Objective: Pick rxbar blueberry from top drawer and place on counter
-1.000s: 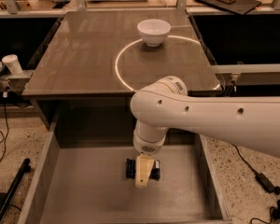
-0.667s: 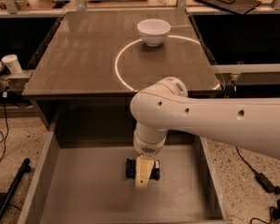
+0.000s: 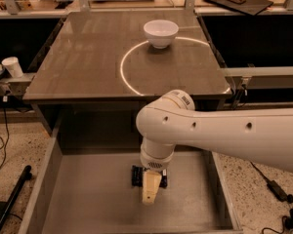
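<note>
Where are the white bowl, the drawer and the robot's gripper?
white bowl (image 3: 160, 33), camera view, on its outer side.
top drawer (image 3: 83, 194), camera view, on its bare floor.
gripper (image 3: 149, 193), camera view, on its pale tip, down inside the drawer.

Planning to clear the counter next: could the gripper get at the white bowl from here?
Probably not directly. The gripper hangs low in the top drawer, under the level of the counter, and the white bowl sits near its far edge. Raised above the front edge, the way looks free.
</note>
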